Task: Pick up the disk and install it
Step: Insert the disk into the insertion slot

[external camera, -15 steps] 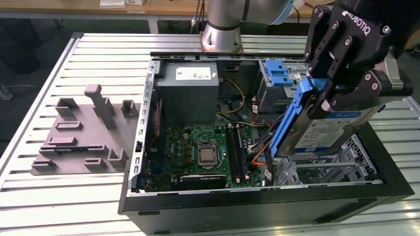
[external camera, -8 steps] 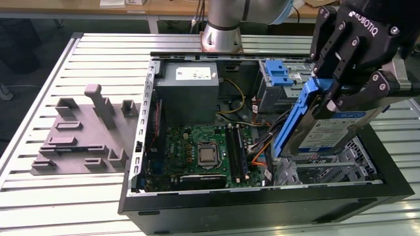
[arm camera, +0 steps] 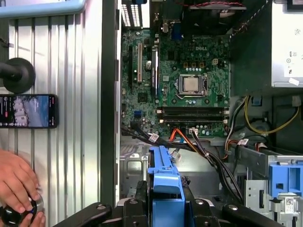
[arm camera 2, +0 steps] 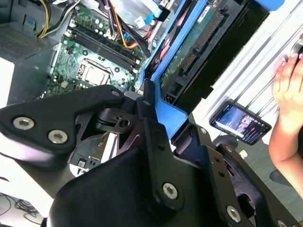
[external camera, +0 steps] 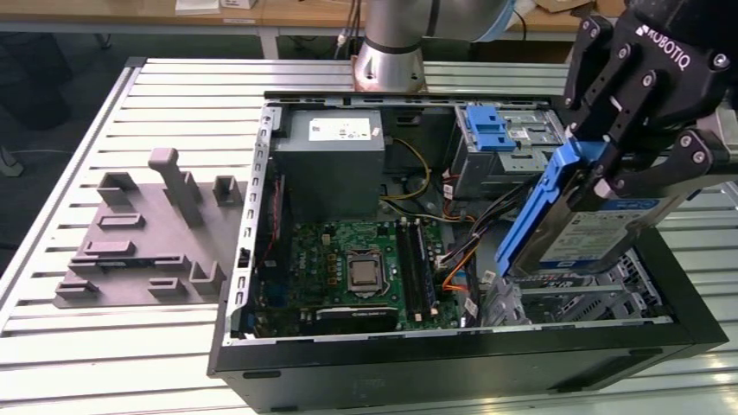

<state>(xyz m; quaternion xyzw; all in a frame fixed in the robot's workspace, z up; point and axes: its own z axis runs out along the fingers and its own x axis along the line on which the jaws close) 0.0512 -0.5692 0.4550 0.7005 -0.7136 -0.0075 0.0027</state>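
Observation:
My gripper is shut on the disk, a silver drive with a white-and-blue label in a blue plastic carrier. The disk hangs tilted, edge down, above the front right part of the open computer case, over the metal drive cage. In the second wrist view the disk's green circuit-board side and blue carrier run away from my black fingers. The first wrist view shows the blue carrier clamped between the fingers, above the case floor.
Inside the case lie the motherboard, the grey power supply box, loose cables and a blue-latched bay. A grey fixture sits on the table at the exterior view's left. A person's hand and a phone rest beside the case.

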